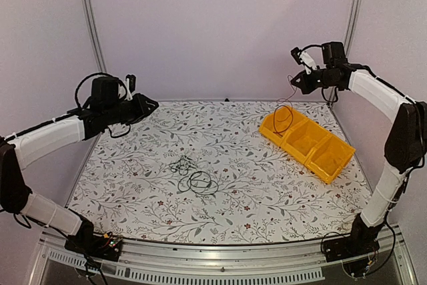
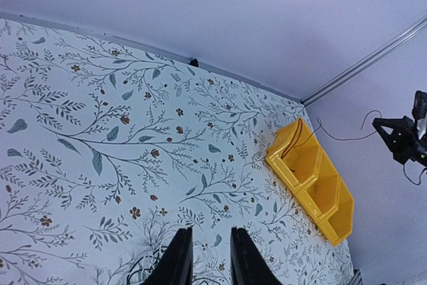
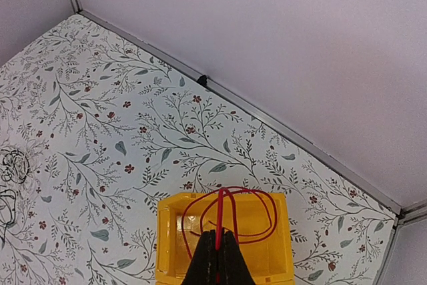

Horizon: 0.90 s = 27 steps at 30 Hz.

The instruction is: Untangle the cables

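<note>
From above, the cables (image 1: 193, 177) lie in a small dark clump of loops near the middle of the floral tabletop (image 1: 133, 165). The left jaws are raised over the far left of the tabletop, well apart from the clump. The right jaws are high at the far right, above the yellow bin (image 1: 319, 153), and a red cable (image 1: 283, 118) hangs from them over the bin's far-left compartment.

In the left wrist view, the jaws stand a little apart with nothing between them. A few dark strands of the cables (image 2: 137, 268) show at the near edge.

In the right wrist view, the jaws are together, clamped on the red cable (image 3: 257, 199). Its loop spreads over the bin's (image 3: 170, 245) compartment below; whether it touches the bottom cannot be told. The clump (image 3: 15, 165) sits at the left edge.
</note>
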Each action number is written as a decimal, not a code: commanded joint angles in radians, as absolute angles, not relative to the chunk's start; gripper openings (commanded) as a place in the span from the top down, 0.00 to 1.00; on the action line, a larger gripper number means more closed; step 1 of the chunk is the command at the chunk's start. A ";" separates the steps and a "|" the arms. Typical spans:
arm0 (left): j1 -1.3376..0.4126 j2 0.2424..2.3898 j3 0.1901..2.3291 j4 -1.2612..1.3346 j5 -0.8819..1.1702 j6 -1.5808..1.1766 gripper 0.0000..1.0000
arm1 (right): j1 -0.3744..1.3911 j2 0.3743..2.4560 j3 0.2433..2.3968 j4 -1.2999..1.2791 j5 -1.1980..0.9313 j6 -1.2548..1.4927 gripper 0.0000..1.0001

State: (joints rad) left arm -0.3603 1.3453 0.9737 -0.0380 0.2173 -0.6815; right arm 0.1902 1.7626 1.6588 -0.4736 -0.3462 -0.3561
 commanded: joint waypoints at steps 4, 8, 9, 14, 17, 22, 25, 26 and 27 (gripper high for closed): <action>-0.370 1.341 0.987 -0.017 0.218 -0.679 0.81 | 0.184 1.902 1.658 -0.532 -0.365 -0.415 1.00; -0.370 1.318 0.977 -0.032 0.205 -0.678 0.80 | 0.185 1.973 1.673 -0.531 -0.367 -0.411 1.00; -0.370 1.311 0.970 -0.035 0.197 -0.679 0.80 | 0.185 1.989 1.678 -0.530 -0.366 -0.410 1.00; -0.372 1.277 0.933 -0.037 0.185 -0.705 0.79 | 0.185 2.064 1.709 -0.520 -0.359 -0.412 1.00; -0.372 1.269 0.922 -0.045 0.186 -0.716 0.79 | 0.185 2.124 1.743 -0.523 -0.333 -0.418 1.00; -0.374 1.259 0.925 -0.067 0.176 -0.721 0.78 | 0.185 2.204 1.799 -0.535 -0.323 -0.428 1.00; -0.374 1.255 0.926 -0.078 0.171 -0.728 0.77 | 0.186 2.234 1.824 -0.557 -0.342 -0.433 0.91; -0.374 1.254 0.927 -0.078 0.170 -0.729 0.76 | 0.186 2.240 1.827 -0.560 -0.349 -0.433 0.91; -0.375 1.253 0.927 -0.080 0.170 -0.730 0.76 | 0.186 2.242 1.826 -0.562 -0.352 -0.435 0.90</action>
